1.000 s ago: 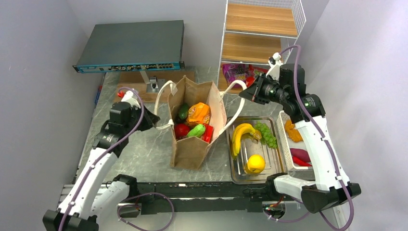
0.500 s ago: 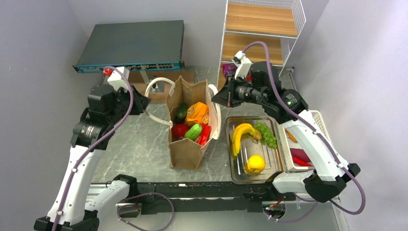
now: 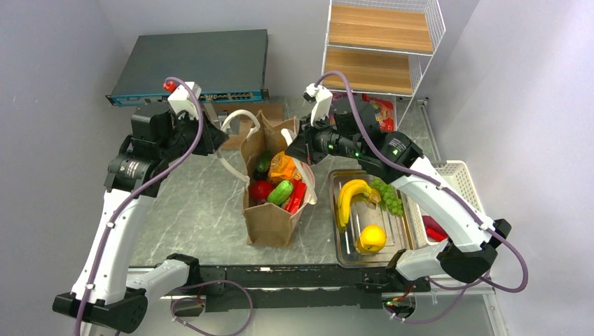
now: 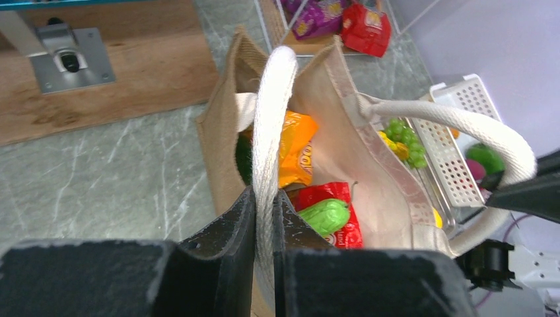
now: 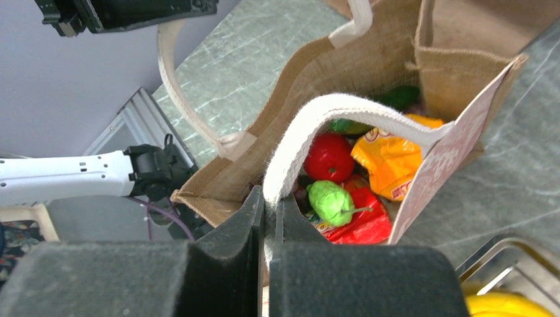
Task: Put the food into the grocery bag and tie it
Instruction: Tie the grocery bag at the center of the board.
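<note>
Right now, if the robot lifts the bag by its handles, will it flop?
The rope handles probably flop; they curve in soft loops. The brown bag likely keeps its shape, since its walls stand upright. Packed with food, it may feel heavy.

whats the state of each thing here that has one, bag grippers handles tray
grocery bag: upright, mouth open, food inside, not tied
left gripper: shut on left rope handle
right gripper: shut on right rope handle
both handles: lifted, apart, no knot
metal tray: holds banana, grapes, yellow fruit
</note>
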{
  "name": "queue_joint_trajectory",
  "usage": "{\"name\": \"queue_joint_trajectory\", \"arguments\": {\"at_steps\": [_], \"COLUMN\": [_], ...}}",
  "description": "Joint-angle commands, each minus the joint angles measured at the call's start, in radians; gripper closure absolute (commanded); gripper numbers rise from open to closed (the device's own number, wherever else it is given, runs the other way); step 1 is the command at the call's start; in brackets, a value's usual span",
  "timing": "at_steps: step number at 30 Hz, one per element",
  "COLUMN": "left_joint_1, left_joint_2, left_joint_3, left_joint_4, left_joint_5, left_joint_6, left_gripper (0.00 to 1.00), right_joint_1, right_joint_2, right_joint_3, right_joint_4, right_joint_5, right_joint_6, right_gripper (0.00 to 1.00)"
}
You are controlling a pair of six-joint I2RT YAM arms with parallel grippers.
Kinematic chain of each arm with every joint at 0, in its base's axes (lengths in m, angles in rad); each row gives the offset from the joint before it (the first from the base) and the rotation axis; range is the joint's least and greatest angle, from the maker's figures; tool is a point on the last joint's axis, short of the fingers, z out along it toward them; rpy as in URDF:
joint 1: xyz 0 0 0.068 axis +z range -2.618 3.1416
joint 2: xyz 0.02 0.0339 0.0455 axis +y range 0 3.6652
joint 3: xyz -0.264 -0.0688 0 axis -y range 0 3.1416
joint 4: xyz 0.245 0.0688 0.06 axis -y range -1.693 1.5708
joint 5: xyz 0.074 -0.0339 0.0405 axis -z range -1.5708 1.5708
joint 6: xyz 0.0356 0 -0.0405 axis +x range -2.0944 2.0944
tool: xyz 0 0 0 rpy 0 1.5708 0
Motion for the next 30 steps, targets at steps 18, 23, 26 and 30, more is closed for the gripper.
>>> {"name": "queue_joint_trajectory", "arguments": {"at_steps": [18,23,26,30], "left_joint_1": [-0.144,-0.179,-0.204,-0.223], "left_joint_2": [0.07,0.074,0.091,0.113], "left_joint_3": [0.17,0.175,0.19,0.207], "left_joint_4": [-0.043,-0.035,-0.044,-0.055], "left_joint_5": [0.06,0.076,0.07,0.067], "left_joint_6": [0.063,0.077,0.093,0.102], "left_gripper": [0.93,0.94,0.94,0.94], "right_joint_1": [0.036,0.039,0.039,0.038], "right_joint_2": [-0.057,-0.069,-0.061,-0.041], "right_joint_3": [-0.073,-0.117,-0.132,-0.153], "right_joint_4": [0.278,0.332,0.362,0.413], "right_joint_5": [-0.224,-0.268,-0.286,-0.303], "right_joint_6": [-0.289,-0.323,-0.351,-0.38], "right_gripper": [1.0,1.0,1.0,1.0]}}
